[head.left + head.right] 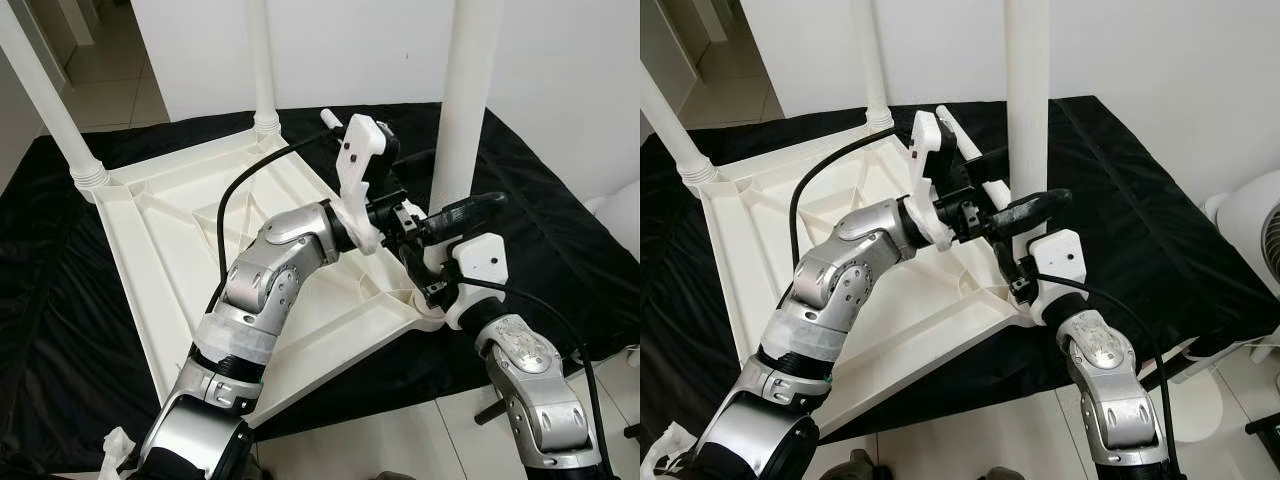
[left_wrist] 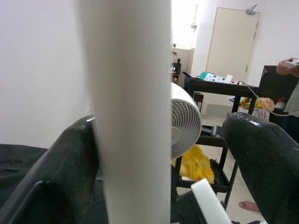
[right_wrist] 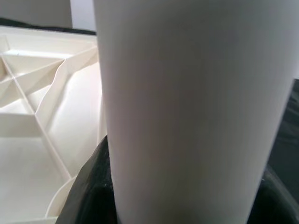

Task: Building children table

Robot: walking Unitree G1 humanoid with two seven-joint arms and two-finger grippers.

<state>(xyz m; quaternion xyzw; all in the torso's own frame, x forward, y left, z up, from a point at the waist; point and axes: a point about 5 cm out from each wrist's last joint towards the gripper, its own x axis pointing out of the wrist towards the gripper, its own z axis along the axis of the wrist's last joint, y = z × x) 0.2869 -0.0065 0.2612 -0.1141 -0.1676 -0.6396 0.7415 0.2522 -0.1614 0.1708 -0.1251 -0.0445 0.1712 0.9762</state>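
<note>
A black cloth [image 1: 80,330] covers a table, and on it lies a white plastic children's tabletop [image 1: 190,260], upside down with its ribbed underside facing up. Two white legs [image 1: 262,60] already stand in its far corners. A third leg [image 1: 1028,90] stands upright at the near right corner, and both arms work on it.

The right tool [image 1: 1012,268] grips this leg low down, near the corner socket [image 1: 425,298], its black fingers clamped on either side of it. The left tool [image 1: 1025,210] reaches across higher up; its fingers [image 2: 266,158] straddle the leg, one touching it and the other standing apart, so it is not closed on it.

Likely risks: the leg may sit crooked in the socket if pressed off-axis, then jam or spring out. The smooth round plastic could slip in the grip. The light tabletop may slide on the slick cloth when pushed. A white fan [image 1: 1245,235] stands close by on the right.
</note>
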